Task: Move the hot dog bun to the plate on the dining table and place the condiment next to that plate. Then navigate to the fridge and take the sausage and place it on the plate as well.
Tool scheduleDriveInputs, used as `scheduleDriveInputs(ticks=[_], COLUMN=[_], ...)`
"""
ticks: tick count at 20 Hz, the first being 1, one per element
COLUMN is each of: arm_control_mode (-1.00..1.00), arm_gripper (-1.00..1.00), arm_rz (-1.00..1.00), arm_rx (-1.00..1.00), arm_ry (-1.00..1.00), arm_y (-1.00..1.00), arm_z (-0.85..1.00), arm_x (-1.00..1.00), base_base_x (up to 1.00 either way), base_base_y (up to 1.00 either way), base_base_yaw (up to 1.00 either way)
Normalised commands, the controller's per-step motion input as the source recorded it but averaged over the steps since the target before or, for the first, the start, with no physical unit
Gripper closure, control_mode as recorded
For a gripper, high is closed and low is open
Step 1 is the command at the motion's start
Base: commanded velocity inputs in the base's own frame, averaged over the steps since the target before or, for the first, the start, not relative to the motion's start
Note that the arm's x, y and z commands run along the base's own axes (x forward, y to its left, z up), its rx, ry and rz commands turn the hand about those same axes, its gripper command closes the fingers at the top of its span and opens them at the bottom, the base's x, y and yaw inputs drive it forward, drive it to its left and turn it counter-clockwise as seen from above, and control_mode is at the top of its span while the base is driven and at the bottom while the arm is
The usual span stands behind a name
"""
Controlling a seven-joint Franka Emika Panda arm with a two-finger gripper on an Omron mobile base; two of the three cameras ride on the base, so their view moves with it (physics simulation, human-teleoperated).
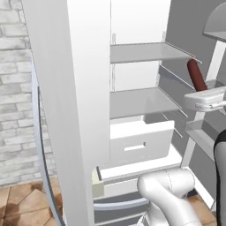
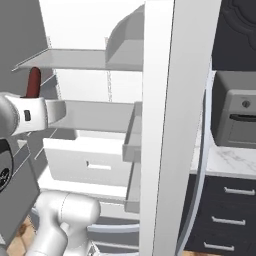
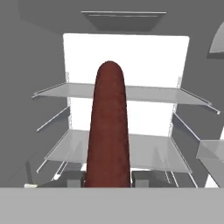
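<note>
The sausage (image 3: 108, 127) is seen gripped between the two finger tips of the gripper (image 3: 107, 179), the jaws drawn in narrow against its lower end. It projects straight out from the tips toward the white back wall of the fridge (image 1: 137, 26), whose doors stand open. In the left base view the sausage (image 1: 197, 75) is held in front of the fridge interior, level with the gap between the upper shelf (image 1: 145, 52) and the shelf below it, touching neither. In the right base view only its upper end (image 2: 33, 82) is visible above the white hand.

The sausage is judged light, slim and rounded, with a smooth skin that may be slippery; some softness is to be expected, so hard squeezing is not advised. The hold is taken near one end, which leaves most of the length overhanging; a grip nearer the middle would be judged steadier, and some swing or slip at the tips is possible during travel. Whether the pads bear evenly on both sides cannot be told. The drawer (image 1: 140, 142) below the shelves is partly pulled out.
</note>
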Motion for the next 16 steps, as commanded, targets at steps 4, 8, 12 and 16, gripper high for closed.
scheduleDriveInputs(ticks=[4,8,12,16], arm_control_mode=[1.00,1.00,1.00,1.00], arm_gripper=[1.00,1.00,1.00,1.00], arm_rz=[0.00,0.00,0.00,0.00], arm_rx=[0.00,0.00,0.00,0.00], arm_ry=[0.00,0.00,0.00,0.00], arm_y=[0.00,0.00,0.00,0.00], arm_z=[0.00,0.00,0.00,0.00], arm_x=[0.00,0.00,0.00,0.00], base_base_x=[-0.50,-0.62,-0.70,-0.81], base_base_y=[0.26,0.21,0.23,0.28], base_base_yaw=[-0.12,-0.22,-0.27,-0.29])
